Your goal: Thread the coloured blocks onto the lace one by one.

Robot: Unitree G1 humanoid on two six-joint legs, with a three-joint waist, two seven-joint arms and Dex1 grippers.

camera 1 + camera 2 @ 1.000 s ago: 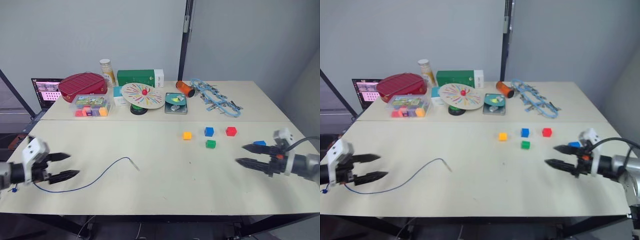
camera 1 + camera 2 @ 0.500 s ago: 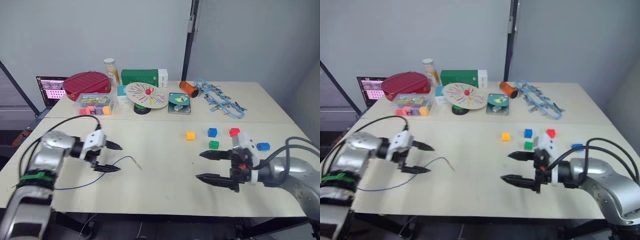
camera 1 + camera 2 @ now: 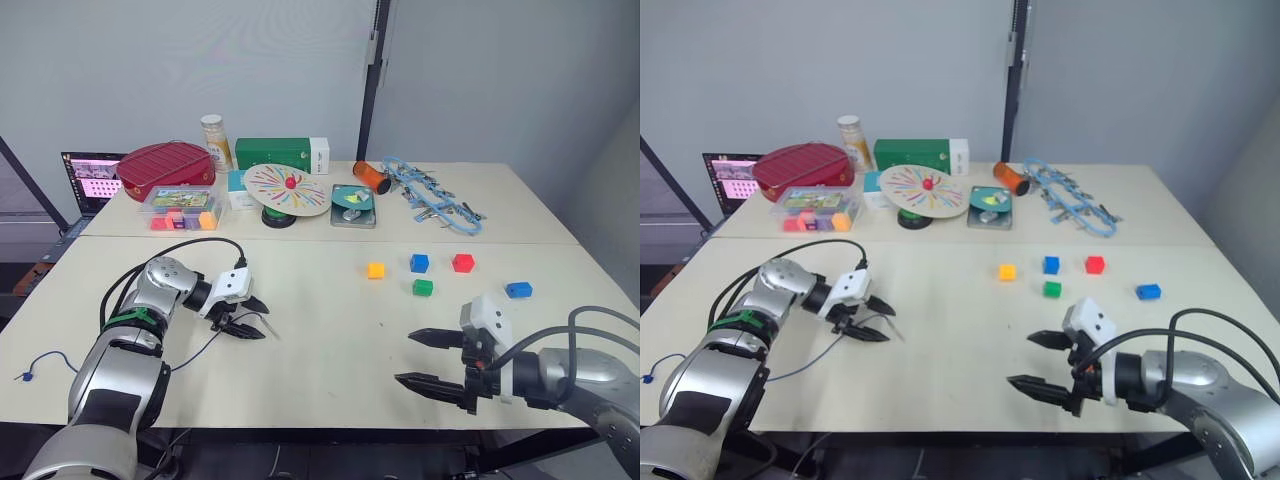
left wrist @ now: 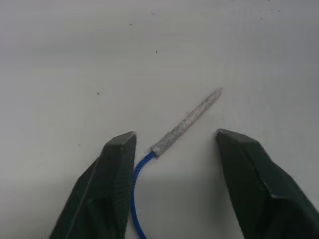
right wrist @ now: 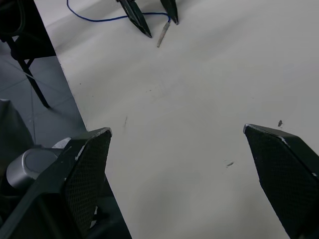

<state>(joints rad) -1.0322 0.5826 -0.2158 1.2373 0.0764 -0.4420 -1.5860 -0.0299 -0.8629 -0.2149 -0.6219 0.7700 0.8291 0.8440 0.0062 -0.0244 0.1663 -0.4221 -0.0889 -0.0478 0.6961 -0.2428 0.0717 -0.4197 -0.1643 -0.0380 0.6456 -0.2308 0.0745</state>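
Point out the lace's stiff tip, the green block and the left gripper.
lace's stiff tip (image 4: pixel 187 122): left wrist view, middle of the pale stiff end.
green block (image 3: pixel 422 288): left eye view, centre of its top face.
left gripper (image 3: pixel 254 319): left eye view, midway between its open fingertips.

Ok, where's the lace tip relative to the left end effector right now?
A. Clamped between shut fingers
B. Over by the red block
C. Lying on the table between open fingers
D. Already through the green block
C: the left end effector is open, with the lace tip flat on the table between its fingers.
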